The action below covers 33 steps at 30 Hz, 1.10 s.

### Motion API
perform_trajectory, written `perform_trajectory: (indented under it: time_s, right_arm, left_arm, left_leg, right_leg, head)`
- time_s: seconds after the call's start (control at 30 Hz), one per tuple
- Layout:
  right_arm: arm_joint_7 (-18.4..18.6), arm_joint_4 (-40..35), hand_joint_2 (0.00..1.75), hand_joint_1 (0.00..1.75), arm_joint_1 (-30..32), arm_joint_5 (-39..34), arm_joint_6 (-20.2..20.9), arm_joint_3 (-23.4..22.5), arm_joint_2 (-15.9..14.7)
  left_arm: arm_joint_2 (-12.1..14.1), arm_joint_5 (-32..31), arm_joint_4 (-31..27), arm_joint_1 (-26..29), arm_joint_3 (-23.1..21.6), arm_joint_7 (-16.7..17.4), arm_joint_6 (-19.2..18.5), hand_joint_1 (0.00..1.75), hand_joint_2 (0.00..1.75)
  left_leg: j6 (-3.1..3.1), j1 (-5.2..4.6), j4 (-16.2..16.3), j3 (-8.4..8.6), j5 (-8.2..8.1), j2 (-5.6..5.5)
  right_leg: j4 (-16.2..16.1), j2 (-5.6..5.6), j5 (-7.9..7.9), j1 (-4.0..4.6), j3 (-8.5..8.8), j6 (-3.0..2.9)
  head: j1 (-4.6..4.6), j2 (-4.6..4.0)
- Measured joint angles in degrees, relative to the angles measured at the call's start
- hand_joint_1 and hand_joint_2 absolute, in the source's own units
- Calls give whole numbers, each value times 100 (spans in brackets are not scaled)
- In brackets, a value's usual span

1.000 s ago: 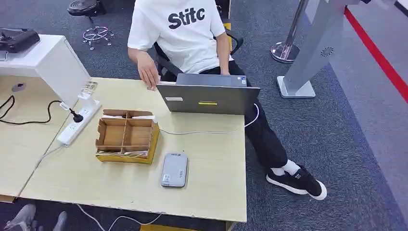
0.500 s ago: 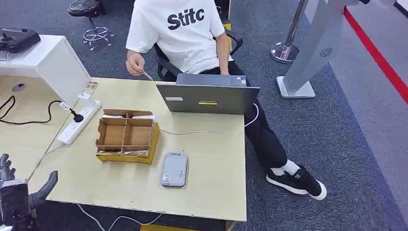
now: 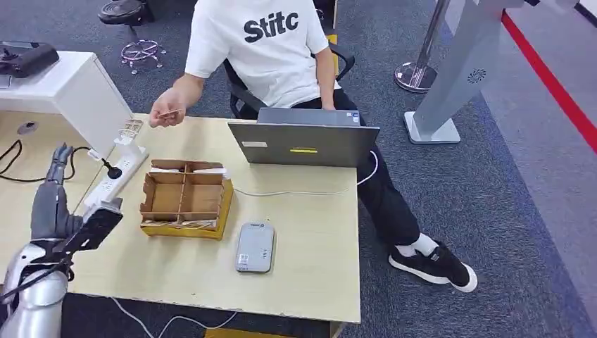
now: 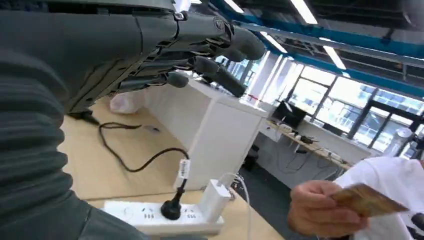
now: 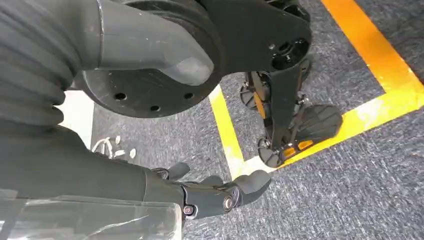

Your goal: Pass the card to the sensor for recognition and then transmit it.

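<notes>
Now, our scene, item by item:

Left hand: we hold our left hand (image 3: pixel 60 204) raised over the near left part of the table (image 3: pixel 310 246), fingers (image 4: pixel 220 42) stretched out and apart, thumb spread to the side, nothing in it.

Right hand: our right hand (image 5: pixel 220 192) hangs low above the grey carpet (image 5: pixel 350 190) with its yellow floor lines, fingers stretched out (nothing between them that we can make out).

Card: the card (image 3: pixel 167 114) is pinched in the person's hand (image 3: pixel 163 116), in the air above the far edge of the table, beyond the power strip (image 3: pixel 116 176). From our left wrist it appears as a tan card (image 4: pixel 367 200) sticking out of that hand (image 4: pixel 320 210), well apart from our fingertips.

Sensor: the grey card reader (image 3: pixel 255 248) lies flat on the table, just in front of the cardboard tray (image 3: pixel 184 198).

Tray: divided into compartments, resting on a yellow base; we cannot tell what sits inside.

Person: seated behind the open laptop in a white T-shirt (image 3: pixel 264 42), one arm reaching toward our left side.

Power strip: white, with a black plug (image 4: pixel 172 207) and a white adapter (image 4: pixel 214 197) seated in it.
</notes>
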Motion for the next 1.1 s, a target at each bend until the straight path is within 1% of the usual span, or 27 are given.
perform_trajectory:
  time_s: [0.47,0.5,0.53,0.77,0.87,0.97,1.1]
  right_arm:
    - [236,37,175,0,-41,103,-79,492,0]
    - [245,39,175,0,-43,114,-83,538,0]
    - [264,39,175,0,-49,127,-92,579,0]
    - [347,85,175,0,-101,201,-122,863,-2]
    - [389,94,175,0,-108,179,-129,931,-2]
    - [422,116,175,0,-108,122,-151,999,0]
    - [424,125,175,0,-120,100,-190,1038,4]
  left_arm:
    - [1058,-1928,380,-1401,-1357,634,-138,0,175]
    - [1124,-2072,413,-1497,-1462,689,-149,171,175]
    - [1200,-2218,448,-1582,-1569,737,-157,175,175]
    - [1661,-3202,680,-2187,-2238,1091,-212,175,175]
    - [1794,-3652,752,-2384,-2511,1257,-236,175,175]
    - [1812,-4136,763,-2481,-2716,1470,-293,175,175]
    - [1733,-4297,761,-2492,-2972,1615,-350,175,175]
  left_leg:
    - [-1,1,0,-9,10,2]
    - [0,1,0,-11,11,1]
    - [0,1,0,-11,11,0]
    - [2,2,0,-18,23,-2]
    - [-1,3,0,-22,29,-1]
    - [1,3,0,-26,35,-5]
    - [2,2,0,-29,39,-16]
  right_leg:
    - [2,4,9,0,-11,3]
    - [2,2,9,0,-12,3]
    - [2,2,10,0,-12,3]
    - [2,-1,20,0,-19,-1]
    - [3,0,26,1,-22,-2]
    - [3,-5,29,0,-22,1]
    - [2,-14,30,0,-21,2]
  head:
    - [0,0]
    - [0,0]
    - [0,0]
    - [0,0]
    - [0,0]
    - [-2,0]
    - [2,0]
